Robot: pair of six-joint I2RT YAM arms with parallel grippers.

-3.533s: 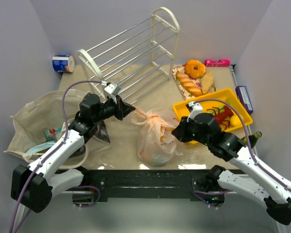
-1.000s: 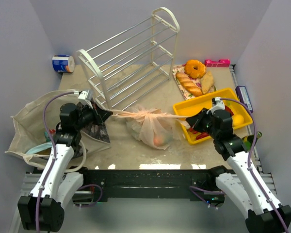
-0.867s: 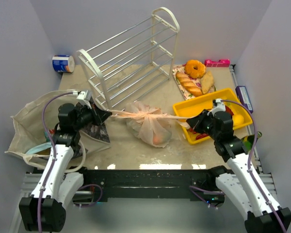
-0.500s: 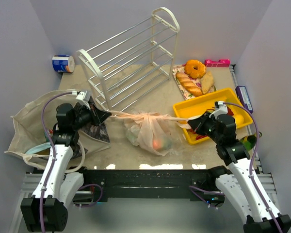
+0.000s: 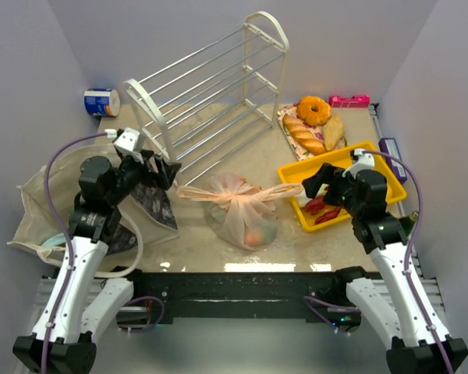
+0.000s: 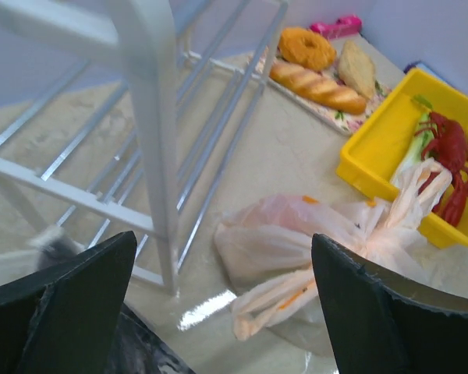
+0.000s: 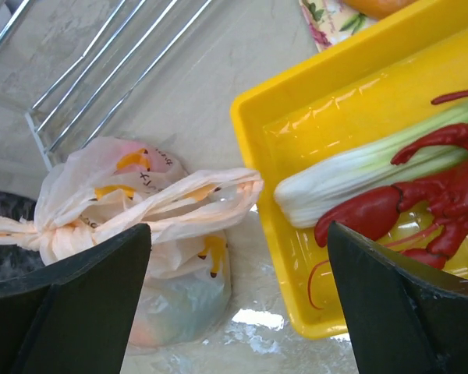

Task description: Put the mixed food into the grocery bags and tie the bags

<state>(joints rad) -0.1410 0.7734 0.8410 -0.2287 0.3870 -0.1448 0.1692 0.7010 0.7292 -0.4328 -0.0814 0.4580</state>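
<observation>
Gaping wide, the left gripper [image 5: 162,170] and right gripper [image 5: 316,187] hold nothing. Between them lies the knotted pink bag [image 5: 242,214], fruit [image 5: 254,234] inside. The yellow tray [image 5: 327,160] holds a lobster [image 7: 429,187].

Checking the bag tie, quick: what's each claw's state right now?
Left claw: open, holding nothing.
Right claw: open, holding nothing.
The pink bag sits free, in neither claw.
</observation>
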